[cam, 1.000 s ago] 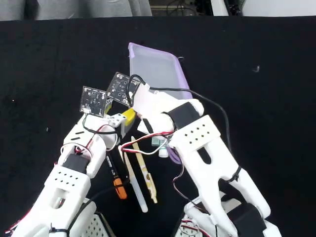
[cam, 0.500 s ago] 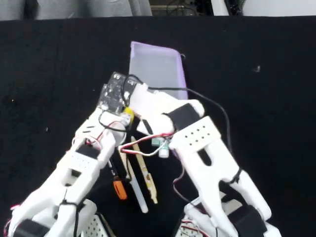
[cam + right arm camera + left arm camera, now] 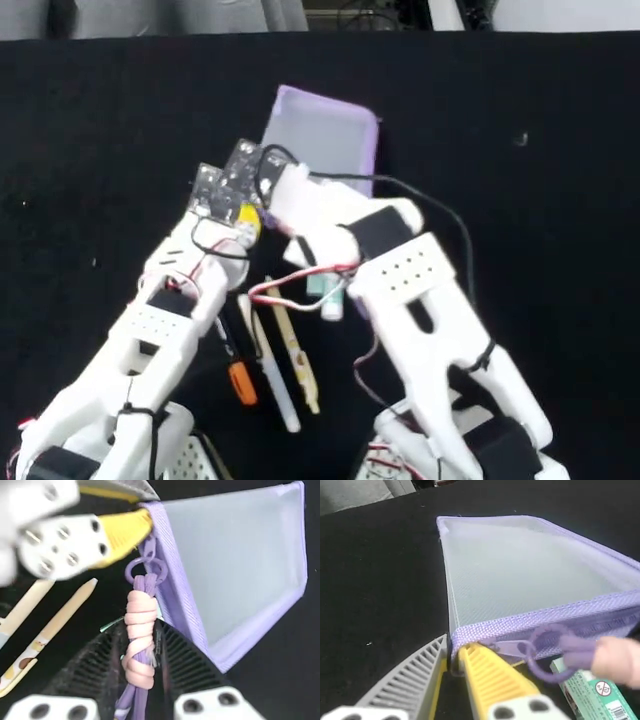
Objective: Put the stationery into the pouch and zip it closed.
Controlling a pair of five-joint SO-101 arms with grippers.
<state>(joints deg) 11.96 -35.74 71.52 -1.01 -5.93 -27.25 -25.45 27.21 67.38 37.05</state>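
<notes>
Noting pens (image 3: 296, 355) loose on the table (image 3: 520, 250) nearest me, I'd tug slow and straight, right gripper (image 3: 141, 630) clamped on the zipper pull (image 3: 141, 605), left gripper (image 3: 454, 647) pinching the near corner of the pouch (image 3: 520, 575) lying flat beyond.

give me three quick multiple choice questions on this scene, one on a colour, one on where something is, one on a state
1. What colour is the pouch edge?
A green
B purple
C red

2. Where are the pens?
A on the table, between the arms
B inside the pouch
C on top of the pouch

3. What is the right claw doing?
A open, holding nothing
B shut on a pen
C shut on the zip pull

Answers:
1 B, a purple band runs round the clear body.
2 A, they lie on the black cloth outside the pouch.
3 C, its fingers clamp the pull's cord in the right wrist view.
</notes>
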